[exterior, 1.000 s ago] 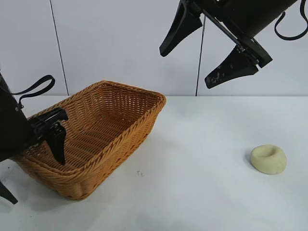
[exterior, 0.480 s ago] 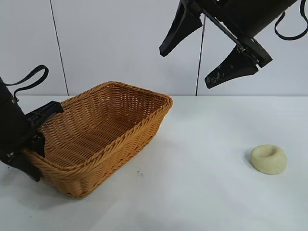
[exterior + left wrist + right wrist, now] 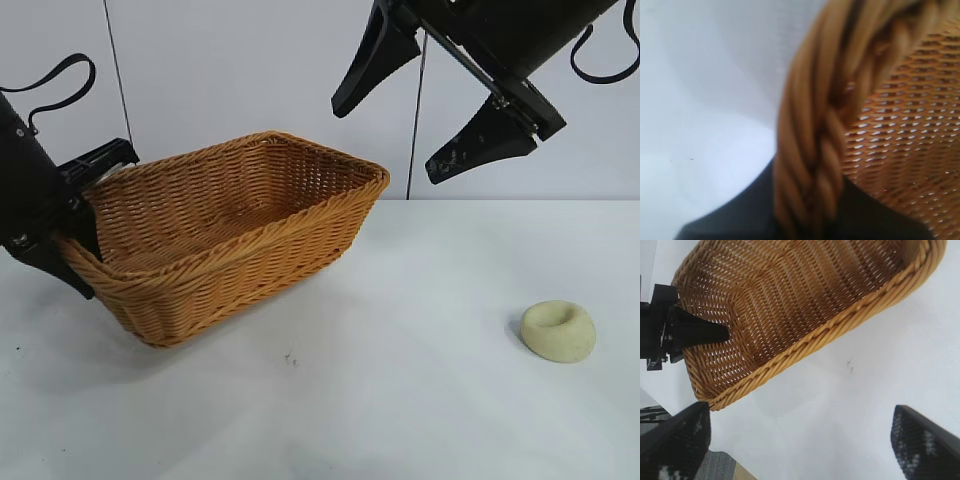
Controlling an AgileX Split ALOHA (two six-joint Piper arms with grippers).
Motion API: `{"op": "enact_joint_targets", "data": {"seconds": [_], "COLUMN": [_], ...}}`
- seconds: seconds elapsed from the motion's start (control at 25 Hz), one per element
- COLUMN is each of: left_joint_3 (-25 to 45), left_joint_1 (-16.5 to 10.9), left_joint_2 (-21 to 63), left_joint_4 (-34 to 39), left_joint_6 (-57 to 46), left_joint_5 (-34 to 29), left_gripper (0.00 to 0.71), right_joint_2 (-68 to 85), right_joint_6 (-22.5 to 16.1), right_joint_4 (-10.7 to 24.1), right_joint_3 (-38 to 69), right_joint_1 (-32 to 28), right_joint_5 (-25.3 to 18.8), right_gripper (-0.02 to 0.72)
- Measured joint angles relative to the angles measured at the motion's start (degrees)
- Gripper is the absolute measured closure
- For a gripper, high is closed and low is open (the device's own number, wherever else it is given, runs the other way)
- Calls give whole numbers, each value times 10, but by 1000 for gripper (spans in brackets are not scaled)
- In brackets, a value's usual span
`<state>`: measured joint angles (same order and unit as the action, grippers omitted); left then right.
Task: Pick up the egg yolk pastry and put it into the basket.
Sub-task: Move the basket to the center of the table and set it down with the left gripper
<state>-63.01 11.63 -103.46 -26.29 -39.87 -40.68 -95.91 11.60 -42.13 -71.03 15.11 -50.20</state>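
Clamped between the left gripper [image 3: 82, 215] fingers, the basket [image 3: 240, 235] rim has been lifted and tilted since a second ago. The egg yolk pastry [image 3: 558, 331] lies untouched, well below the wide-open right gripper [image 3: 420, 115], so picking is still pending.

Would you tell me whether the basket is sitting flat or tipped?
Tipped: the basket is clamped by the left gripper, its far end raised off the table.
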Motion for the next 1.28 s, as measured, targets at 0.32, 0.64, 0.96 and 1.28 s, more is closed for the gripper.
{"op": "enact_joint_targets", "data": {"seconds": [0.32, 0.64, 0.96, 1.28], "left_joint_3": [-123, -233, -237, -237], "left_joint_1": [0, 0, 0, 0], "left_joint_2": [-86, -168, -172, -194], "left_joint_4": [0, 18, 21, 17], "left_joint_6": [131, 295, 316, 337], "left_joint_5": [-108, -228, -217, -177], "left_gripper": [614, 614, 615, 615], "right_joint_2": [0, 0, 0, 0], "right_joint_6": [0, 0, 0, 0], "right_joint_4": [2, 2, 2, 2], "right_joint_3": [0, 0, 0, 0], "right_joint_1": [0, 0, 0, 0], "right_joint_5": [-2, -2, -2, -2], "right_gripper": [8, 8, 8, 8]}}
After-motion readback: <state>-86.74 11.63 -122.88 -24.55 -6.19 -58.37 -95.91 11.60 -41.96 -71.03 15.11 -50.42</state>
